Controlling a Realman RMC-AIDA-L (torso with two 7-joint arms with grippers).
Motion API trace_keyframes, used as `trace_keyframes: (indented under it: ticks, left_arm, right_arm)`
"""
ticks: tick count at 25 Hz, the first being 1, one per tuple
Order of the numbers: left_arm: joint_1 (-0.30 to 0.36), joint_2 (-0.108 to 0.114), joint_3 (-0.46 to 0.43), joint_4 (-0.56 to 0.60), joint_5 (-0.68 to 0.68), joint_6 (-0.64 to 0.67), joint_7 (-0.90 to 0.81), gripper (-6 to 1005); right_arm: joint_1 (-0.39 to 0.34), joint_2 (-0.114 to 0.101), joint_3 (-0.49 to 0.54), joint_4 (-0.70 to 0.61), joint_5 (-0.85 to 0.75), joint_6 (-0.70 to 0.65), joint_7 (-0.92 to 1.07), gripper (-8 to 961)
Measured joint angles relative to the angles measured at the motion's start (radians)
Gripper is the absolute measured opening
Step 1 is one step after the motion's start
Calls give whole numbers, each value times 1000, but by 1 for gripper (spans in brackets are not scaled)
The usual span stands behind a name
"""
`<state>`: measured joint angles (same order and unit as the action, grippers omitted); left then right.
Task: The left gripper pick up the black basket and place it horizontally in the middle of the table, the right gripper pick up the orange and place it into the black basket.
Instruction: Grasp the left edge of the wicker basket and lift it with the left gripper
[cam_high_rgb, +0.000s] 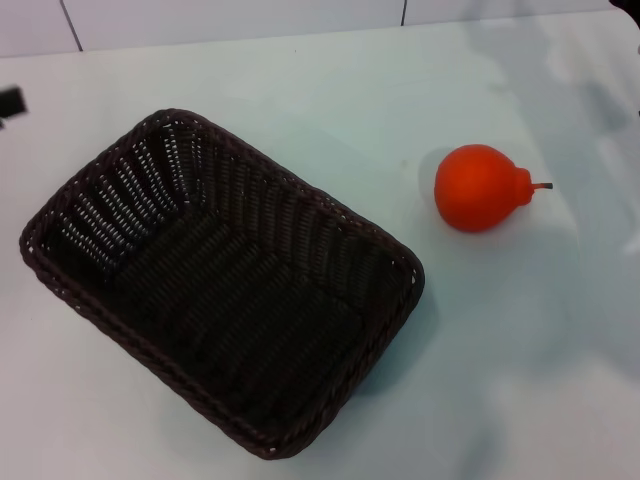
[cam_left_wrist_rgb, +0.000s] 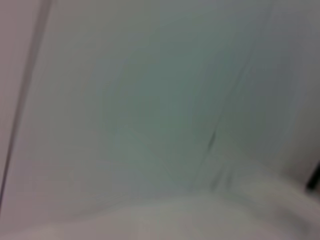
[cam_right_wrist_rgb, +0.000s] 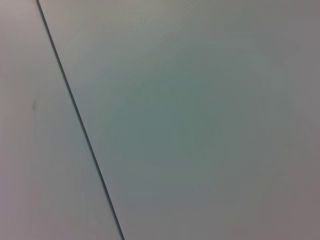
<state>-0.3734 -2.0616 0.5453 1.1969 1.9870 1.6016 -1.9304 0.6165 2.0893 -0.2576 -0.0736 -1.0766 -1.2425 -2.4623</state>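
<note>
The black basket (cam_high_rgb: 215, 285) stands empty on the table (cam_high_rgb: 520, 350), left of the middle, its long side running diagonally from far left to near right. The orange (cam_high_rgb: 480, 188) lies on the table to the right of the basket and apart from it, its bump and short stem pointing right. A small black part at the left edge of the head view (cam_high_rgb: 10, 103) may belong to my left gripper; it is apart from the basket. My right gripper is out of view. Both wrist views show only pale surface.
A tiled wall or edge with dark seams runs along the back of the table (cam_high_rgb: 230, 18). A dark seam line (cam_right_wrist_rgb: 80, 120) crosses the right wrist view. Bare table lies in front of and behind the orange.
</note>
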Motion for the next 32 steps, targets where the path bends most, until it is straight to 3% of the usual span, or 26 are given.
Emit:
trace_keyframes:
  ticks: [4, 7, 14, 32]
  left_arm:
    - [-75, -51, 44, 143, 234, -6, -92, 780]
    - [-135, -71, 94, 174, 387, -4, -152, 781]
    - [-229, -76, 209, 133, 581, -3, -234, 782]
    - [-354, -75, 242, -55, 764, -78, -272, 744]
  right_arm:
    - [0, 0, 0, 0, 0, 1, -1, 602]
    - [-2, 0, 0, 0, 0, 2, -1, 602]
    - [-11, 0, 5, 0, 1, 3, 0, 602]
    - [-34, 0, 15, 11, 1, 19, -10, 594]
